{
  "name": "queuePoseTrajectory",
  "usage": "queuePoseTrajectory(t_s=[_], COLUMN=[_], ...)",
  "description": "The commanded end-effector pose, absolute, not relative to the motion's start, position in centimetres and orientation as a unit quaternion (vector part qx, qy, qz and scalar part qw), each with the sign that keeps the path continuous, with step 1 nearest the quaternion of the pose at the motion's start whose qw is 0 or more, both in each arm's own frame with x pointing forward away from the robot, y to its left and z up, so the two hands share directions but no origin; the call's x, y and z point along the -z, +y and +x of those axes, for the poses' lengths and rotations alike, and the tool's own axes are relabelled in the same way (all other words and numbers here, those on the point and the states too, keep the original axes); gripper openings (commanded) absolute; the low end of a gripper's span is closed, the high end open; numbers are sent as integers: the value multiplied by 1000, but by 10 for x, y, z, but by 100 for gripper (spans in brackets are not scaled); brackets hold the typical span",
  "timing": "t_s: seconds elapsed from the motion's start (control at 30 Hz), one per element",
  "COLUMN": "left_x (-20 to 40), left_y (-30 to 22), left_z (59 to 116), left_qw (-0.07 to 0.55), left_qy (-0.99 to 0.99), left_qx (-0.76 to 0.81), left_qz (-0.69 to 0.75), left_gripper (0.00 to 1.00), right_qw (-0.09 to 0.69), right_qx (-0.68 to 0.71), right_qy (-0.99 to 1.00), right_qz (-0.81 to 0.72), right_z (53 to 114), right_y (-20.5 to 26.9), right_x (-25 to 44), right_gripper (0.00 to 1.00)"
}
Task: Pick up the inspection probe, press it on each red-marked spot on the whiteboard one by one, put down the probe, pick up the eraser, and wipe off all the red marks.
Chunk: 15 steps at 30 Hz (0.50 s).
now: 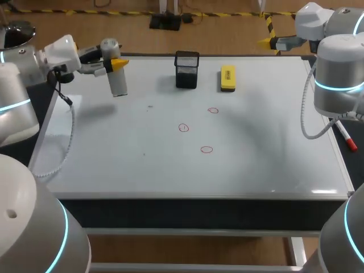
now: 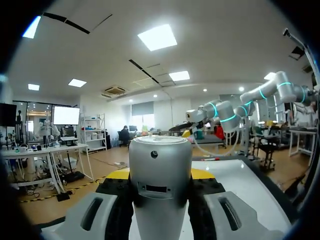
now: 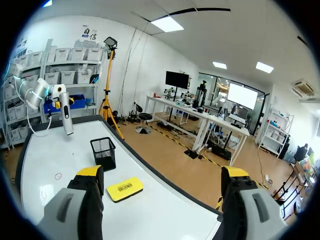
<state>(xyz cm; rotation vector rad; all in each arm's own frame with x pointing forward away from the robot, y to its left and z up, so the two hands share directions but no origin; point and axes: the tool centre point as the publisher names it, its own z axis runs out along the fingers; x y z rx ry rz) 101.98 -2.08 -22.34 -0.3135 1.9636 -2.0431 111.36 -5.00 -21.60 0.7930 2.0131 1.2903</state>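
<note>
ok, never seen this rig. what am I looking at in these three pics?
Two robot arms work at a table topped with a whiteboard. The head view looks down from above and behind them. Each round picture comes from a camera on one arm's wrist, looking along its yellow-tipped fingers. On the board are three red marks, a black mesh cup and, beside it, a yellow eraser. The left gripper is shut on the grey inspection probe, over the board's far left corner. The right gripper is open and holds nothing, near the far right corner.
</note>
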Motion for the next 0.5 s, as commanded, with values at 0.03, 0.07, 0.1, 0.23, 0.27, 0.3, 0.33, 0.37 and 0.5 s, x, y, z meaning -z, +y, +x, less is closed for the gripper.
queuePoseTrajectory(t_s=[0.03, 0.07, 0.1, 0.23, 0.27, 0.3, 0.33, 0.37, 0.5], left_x=[229, 229, 229, 229, 229, 229, 229, 229, 229], left_y=[-16, -16, -16, -14, -14, -14, -14, -14, -14], left_z=[1024, 1024, 1025, 1029, 1029, 1029, 1029, 1029, 1029], left_qw=[142, 141, 141, 143, 143, 143, 143, 143, 143], left_qy=[677, 677, 677, 680, 680, 680, 680, 680, 680], left_qx=[715, 715, 714, 710, 710, 710, 710, 710, 710], left_qz=[-104, -105, -105, -113, -113, -113, -113, -113, -113], left_gripper=[0, 0, 0, 0, 0, 0, 0, 0, 0], right_qw=[306, 306, 306, 306, 306, 306, 306, 306, 306], right_qx=[-488, -488, -488, -488, -488, -488, -488, -488, -488], right_qy=[761, 761, 761, 761, 761, 761, 761, 761, 761], right_qz=[300, 300, 300, 300, 300, 300, 300, 300, 300], right_z=[1114, 1114, 1114, 1114, 1114, 1114, 1114, 1114, 1114], right_y=[-50, -50, -50, -50, -50, -50, -50, -50, -50], right_x=[216, 216, 216, 216, 216, 216, 216, 216, 216], right_gripper=[100, 100, 100, 100, 100, 100, 100, 100, 100])
